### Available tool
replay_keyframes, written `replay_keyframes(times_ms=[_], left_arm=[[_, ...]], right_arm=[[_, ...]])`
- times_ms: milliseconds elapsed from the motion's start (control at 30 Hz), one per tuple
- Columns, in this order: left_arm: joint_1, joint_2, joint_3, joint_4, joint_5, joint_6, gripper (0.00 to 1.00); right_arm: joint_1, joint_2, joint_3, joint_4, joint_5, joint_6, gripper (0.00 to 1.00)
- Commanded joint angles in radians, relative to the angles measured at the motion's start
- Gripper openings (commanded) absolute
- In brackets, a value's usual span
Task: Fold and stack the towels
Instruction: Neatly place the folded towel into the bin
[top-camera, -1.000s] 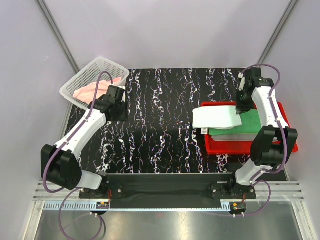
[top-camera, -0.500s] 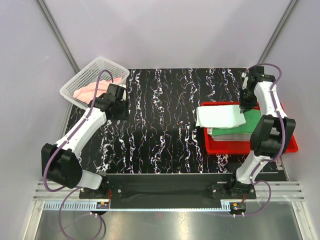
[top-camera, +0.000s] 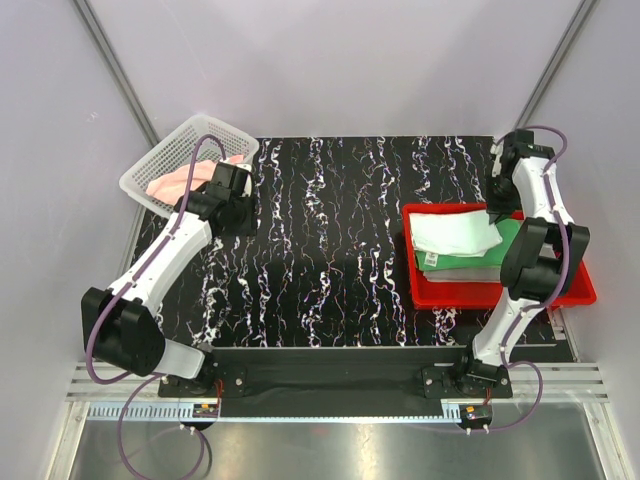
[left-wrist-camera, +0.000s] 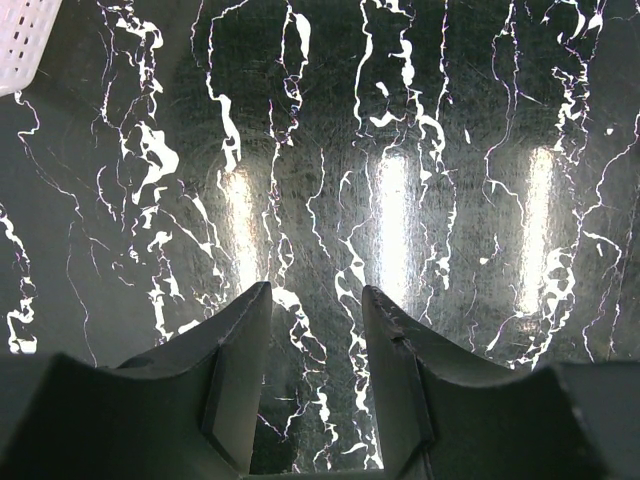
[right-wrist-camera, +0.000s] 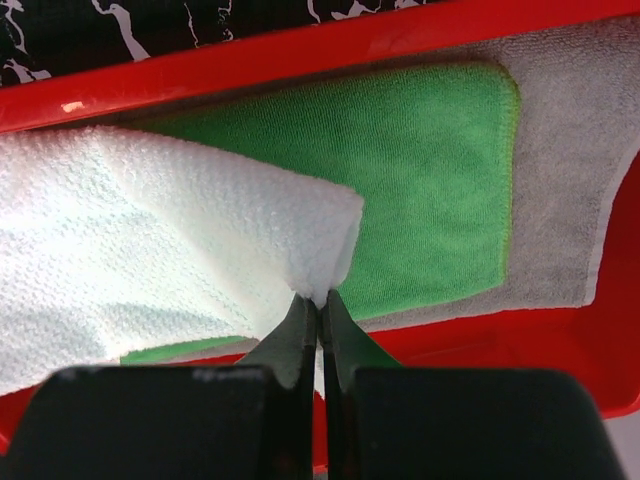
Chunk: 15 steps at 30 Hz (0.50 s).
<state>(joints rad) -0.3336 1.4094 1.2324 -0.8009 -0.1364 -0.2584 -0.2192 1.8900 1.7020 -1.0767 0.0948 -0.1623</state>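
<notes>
The white towel (top-camera: 455, 232) lies at the far-left of the red tray (top-camera: 450, 292), long axis left to right, hiding most of the green towel (right-wrist-camera: 420, 180) and grey towel (right-wrist-camera: 575, 170) stacked beneath; from above, the right arm covers the tray's right side. The right gripper (right-wrist-camera: 320, 312) has its jaws clamped on the white towel's right corner, lifted into a peak. Well to the left, a pink towel (top-camera: 175, 180) lies half hidden in the mesh basket (top-camera: 150, 165), beside the left gripper (left-wrist-camera: 315, 330), jaws apart over the black marbled tabletop (top-camera: 330, 230).

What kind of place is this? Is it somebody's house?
Probably a robot test booth, not a house: two arms bolted to a table, plain walls around, towels stacked in a red tray.
</notes>
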Motion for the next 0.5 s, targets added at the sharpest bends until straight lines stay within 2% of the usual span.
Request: replay_keyframes(times_ms=[0,100,200,300,333,400,467], left_arm=[[0.004,-0.003,0.041,0.008,-0.015,0.013,0.46],[0.004,-0.003,0.039,0.006,-0.015,0.011,0.46],[0.005,-0.001,0.044,0.008,-0.012,0.008,0.46],[0.005,-0.006,0.055,0.005,-0.003,0.001,0.47],[0.005,-0.007,0.058,0.005,0.004,-0.002,0.47],[0.004,-0.013,0.062,0.011,0.029,-0.008,0.47],[0.004,-0.026,0.056,0.026,0.055,-0.012,0.47]], right_arm=[[-0.005,0.035,0.047,0.023,0.019,-0.022,0.00],[-0.005,0.064,0.062,0.026,0.007,-0.016,0.00],[-0.005,0.083,0.094,0.008,-0.042,0.016,0.06],[-0.005,0.066,0.111,0.008,-0.041,0.069,0.33],[-0.005,0.058,0.110,0.008,-0.040,0.084,0.47],[-0.011,0.022,0.093,0.018,-0.040,0.145,0.49],[-0.032,-0.006,0.052,0.041,-0.061,0.234,0.57]])
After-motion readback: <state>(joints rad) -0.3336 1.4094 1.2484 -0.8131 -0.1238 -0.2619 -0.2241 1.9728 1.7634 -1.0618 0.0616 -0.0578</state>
